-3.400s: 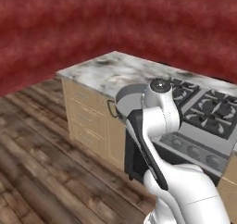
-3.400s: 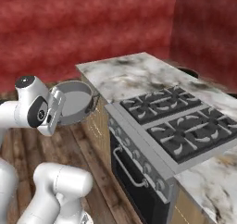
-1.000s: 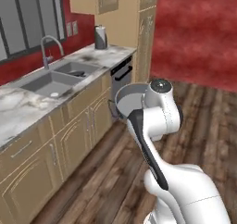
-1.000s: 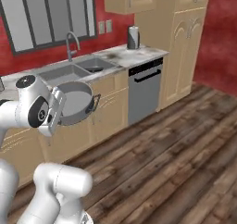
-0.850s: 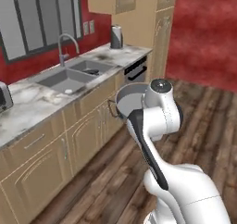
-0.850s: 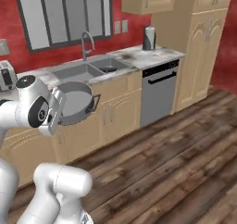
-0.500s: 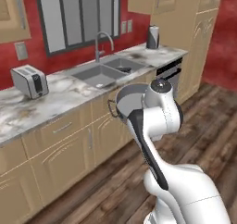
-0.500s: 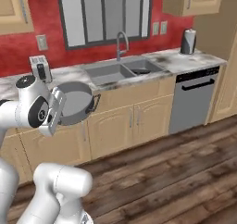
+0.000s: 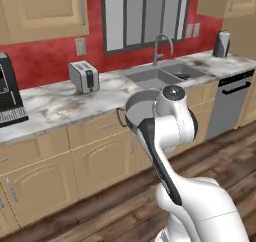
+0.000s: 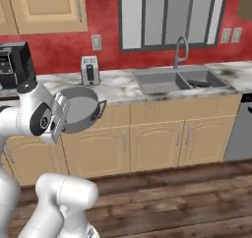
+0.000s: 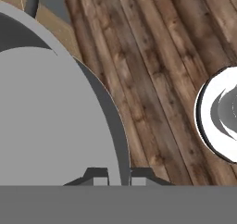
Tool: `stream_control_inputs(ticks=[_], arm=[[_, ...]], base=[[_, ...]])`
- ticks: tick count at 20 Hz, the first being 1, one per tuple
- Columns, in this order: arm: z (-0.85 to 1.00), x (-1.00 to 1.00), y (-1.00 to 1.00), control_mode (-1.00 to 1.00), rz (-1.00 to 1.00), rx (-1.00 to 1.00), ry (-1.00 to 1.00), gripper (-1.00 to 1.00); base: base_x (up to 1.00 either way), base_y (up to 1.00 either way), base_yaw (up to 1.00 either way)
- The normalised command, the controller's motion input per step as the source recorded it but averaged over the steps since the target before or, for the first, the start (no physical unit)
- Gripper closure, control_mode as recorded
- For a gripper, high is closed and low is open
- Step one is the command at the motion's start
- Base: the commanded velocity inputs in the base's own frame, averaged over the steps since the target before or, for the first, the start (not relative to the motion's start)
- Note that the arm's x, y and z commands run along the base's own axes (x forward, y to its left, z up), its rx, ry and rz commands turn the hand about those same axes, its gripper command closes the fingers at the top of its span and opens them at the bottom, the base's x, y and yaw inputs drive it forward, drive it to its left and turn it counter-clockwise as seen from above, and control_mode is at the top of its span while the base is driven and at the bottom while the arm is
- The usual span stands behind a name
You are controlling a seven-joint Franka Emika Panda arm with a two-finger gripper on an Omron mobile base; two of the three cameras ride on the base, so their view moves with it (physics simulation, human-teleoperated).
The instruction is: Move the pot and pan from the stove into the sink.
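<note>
We hold the pot (image 10: 78, 109), stiff, heavy and tipped sideways, with fingers (image 11: 115, 177) pinched shut on its thin rim.

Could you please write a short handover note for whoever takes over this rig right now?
Gripper: shut on the rim of the pot, carried tipped on its side in the air in front of the base cabinets.
Sink: ahead on the marbled counter, right of the toaster; something dark already lies in its right basin, likely the pan.
Done: pot lifted and carried to the sink side.
Left: lower the pot into the sink.
</note>
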Motion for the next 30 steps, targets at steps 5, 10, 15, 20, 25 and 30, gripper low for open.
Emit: stream_control_inputs(ticks=[5,10,15,20,25,30], arm=[[0.00,0.00,0.00,1.00,0.00,0.00,0.00,1.00],[0.00,0.00,0.00,1.00,0.00,0.00,0.00,1.00],[0.00,0.00,0.00,1.00,0.00,0.00,0.00,1.00],[0.00,0.00,0.00,1.00,0.00,0.00,0.00,1.00],[0.00,0.00,0.00,1.00,0.00,0.00,0.00,1.00],[0.00,0.00,0.00,1.00,0.00,0.00,0.00,1.00]], base=[[-0.05,-0.10,0.47],[-0.09,-0.12,0.46],[-0.15,-0.15,0.45],[-0.08,-0.05,0.12],[0.00,-0.04,0.00],[0.01,-0.48,0.00]])
